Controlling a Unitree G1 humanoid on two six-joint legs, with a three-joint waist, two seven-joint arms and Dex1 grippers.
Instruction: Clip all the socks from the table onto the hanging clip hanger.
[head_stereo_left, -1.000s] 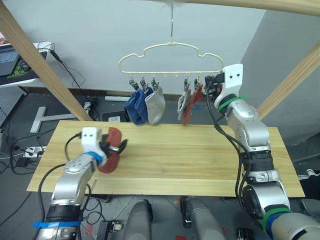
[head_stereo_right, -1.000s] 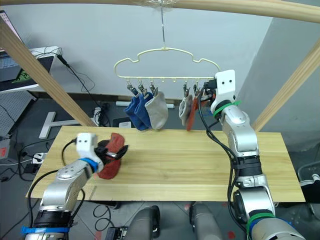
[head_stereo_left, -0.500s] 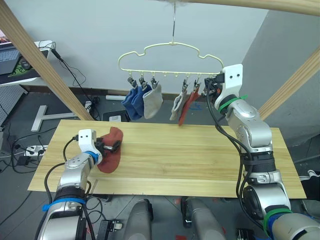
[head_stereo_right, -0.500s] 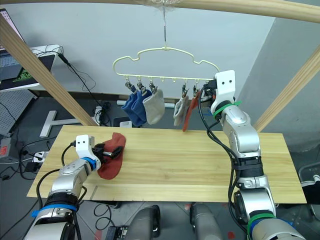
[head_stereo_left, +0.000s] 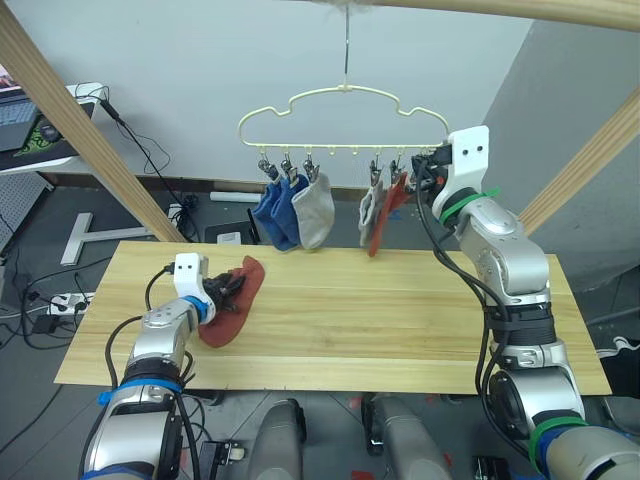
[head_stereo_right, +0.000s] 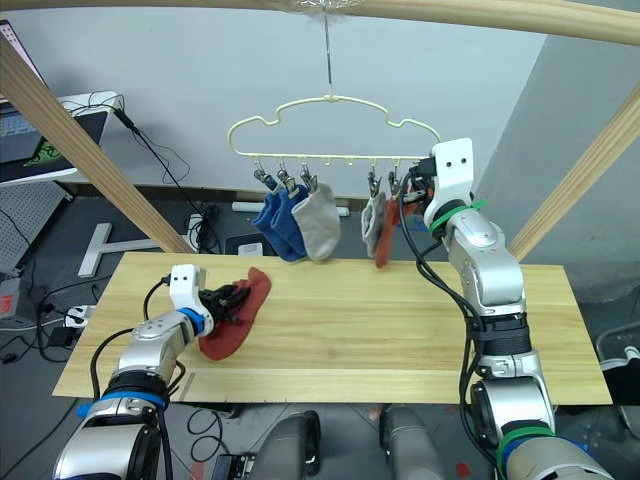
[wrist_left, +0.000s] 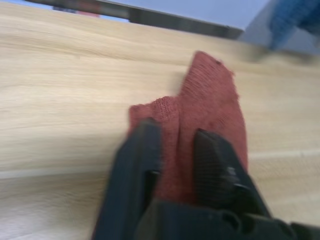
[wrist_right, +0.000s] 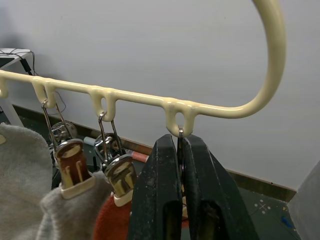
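One rust-red sock (head_stereo_left: 232, 300) is left on the bench (head_stereo_left: 400, 320), the left jaws (head_stereo_left: 226, 289) closing on it; its long axis runs toward 1 o'clock, where the free end clip (wrist_right: 181, 165) is squeezed by the right jaws (head_stereo_left: 432, 170).

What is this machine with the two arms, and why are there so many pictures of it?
It is a robot hanging up socks. Two pictures come from cameras in its head, looking down over its arms. The other two come from little cameras on its wrists.

On the wooden table lies one rust-red sock. The left pincer is closing its two black fingers on it.

Above hangs a pale-yellow clip hanger. Five socks already hang from it: two blue socks, two grey socks, and a red one.

The right pincer is up at the hanger's end, shut on the last clip, the one without a sock.
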